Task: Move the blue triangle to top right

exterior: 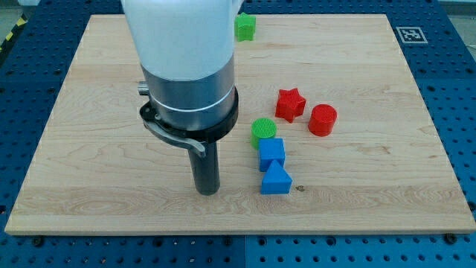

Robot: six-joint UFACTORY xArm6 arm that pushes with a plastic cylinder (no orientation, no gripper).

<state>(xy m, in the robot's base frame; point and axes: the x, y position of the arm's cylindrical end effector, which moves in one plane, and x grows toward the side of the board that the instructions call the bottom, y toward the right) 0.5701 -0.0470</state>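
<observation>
Nearest the camera, the blue triangle [276,181] was seen touching a blue cube [271,152], my tip [207,191] (a bare rod, no jaws, nothing held) set left, presumably for a rightward push.

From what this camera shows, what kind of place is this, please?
Probably a robotics lab bench. A wooden board lies on a blue perforated table, with a printed marker tag just outside the board's corner and small plastic blocks such as the blue triangle, right of my tip.
</observation>
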